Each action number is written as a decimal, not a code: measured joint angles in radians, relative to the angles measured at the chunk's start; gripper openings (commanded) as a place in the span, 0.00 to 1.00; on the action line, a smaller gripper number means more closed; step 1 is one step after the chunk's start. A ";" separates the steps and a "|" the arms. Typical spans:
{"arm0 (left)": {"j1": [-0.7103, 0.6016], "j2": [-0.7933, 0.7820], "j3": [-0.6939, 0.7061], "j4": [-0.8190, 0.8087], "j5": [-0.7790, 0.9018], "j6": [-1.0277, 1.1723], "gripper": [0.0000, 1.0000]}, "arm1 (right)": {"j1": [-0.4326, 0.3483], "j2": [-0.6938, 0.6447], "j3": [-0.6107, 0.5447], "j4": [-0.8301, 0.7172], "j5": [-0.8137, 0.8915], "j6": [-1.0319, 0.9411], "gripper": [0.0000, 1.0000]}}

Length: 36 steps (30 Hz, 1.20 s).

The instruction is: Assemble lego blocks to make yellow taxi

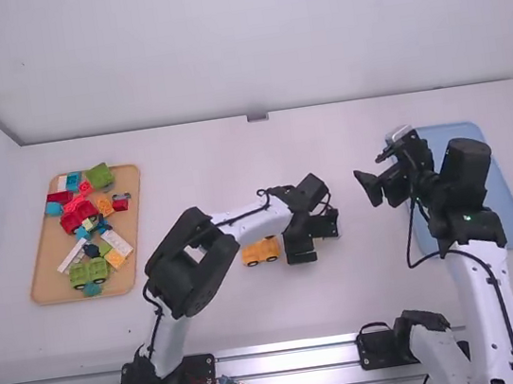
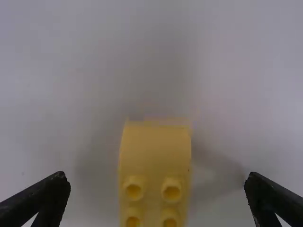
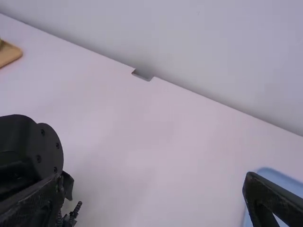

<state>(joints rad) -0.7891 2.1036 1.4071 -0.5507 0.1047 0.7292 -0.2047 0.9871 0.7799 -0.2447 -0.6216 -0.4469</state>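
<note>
Yellow wheeled lego block [image 1: 261, 250] upright on table [image 1: 177, 170], 4 studs [image 2: 171, 193] showing; coloured blocks [image 1: 81, 213] on tray [image 1: 46, 269].

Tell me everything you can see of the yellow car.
The car is yellow-orange, seemingly plastic, with dark wheels on its near side. Hollow round studs stand on its top; one end is smooth and studless. It sits upright on the table, by the left hand, whose open fingers leave gaps on both sides of it.
</note>
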 measured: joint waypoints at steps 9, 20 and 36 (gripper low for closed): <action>0.119 -0.057 0.183 -0.216 0.039 0.095 0.99 | 0.035 0.000 -0.003 -0.052 0.000 -0.090 0.99; 0.446 -0.316 0.157 -0.103 0.269 0.162 0.99 | 0.085 0.178 -0.105 -0.015 -0.204 -0.395 0.99; 0.497 -0.602 -0.545 0.424 0.588 0.208 0.99 | 0.304 0.524 -0.052 -0.150 -0.248 -0.932 0.99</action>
<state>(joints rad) -0.2924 1.5017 0.8623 -0.1268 0.6930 0.9371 0.0998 1.5112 0.7277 -0.3950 -0.8692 -1.3785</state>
